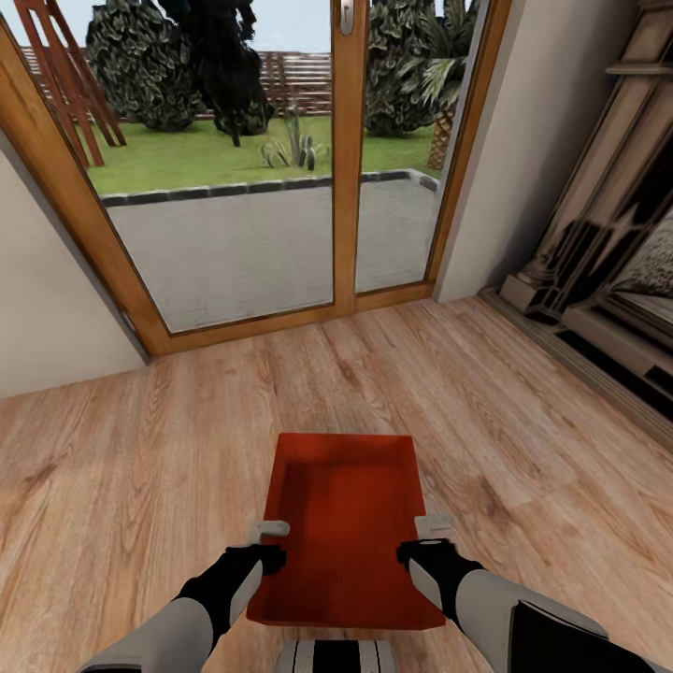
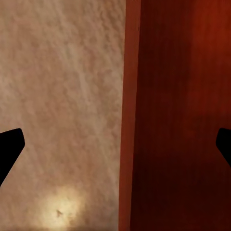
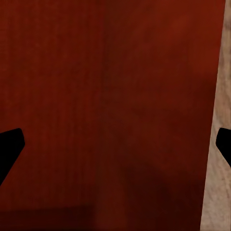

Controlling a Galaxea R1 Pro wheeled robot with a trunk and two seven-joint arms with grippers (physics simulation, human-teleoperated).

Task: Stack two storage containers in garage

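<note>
One orange-red storage container (image 1: 341, 523) lies lengthwise right in front of me over the light wood plank floor (image 1: 140, 449) of the living room, open top up and nothing inside. My left gripper (image 1: 271, 542) straddles its left long wall, and my right gripper (image 1: 425, 537) straddles the right long wall. In the left wrist view the left gripper (image 2: 115, 144) has its fingers wide apart, one over the planks and one over the container (image 2: 183, 96). The right gripper (image 3: 115, 144) is spread the same way across the container (image 3: 106, 96). I cannot tell whether the container rests on the planks.
Wood-framed glass doors (image 1: 280, 187) stand straight ahead, with paving and a garden behind them. A stone fireplace surround (image 1: 598, 262) runs along the right side. A pale wall (image 1: 47, 308) closes the left. Bare planks spread around the container.
</note>
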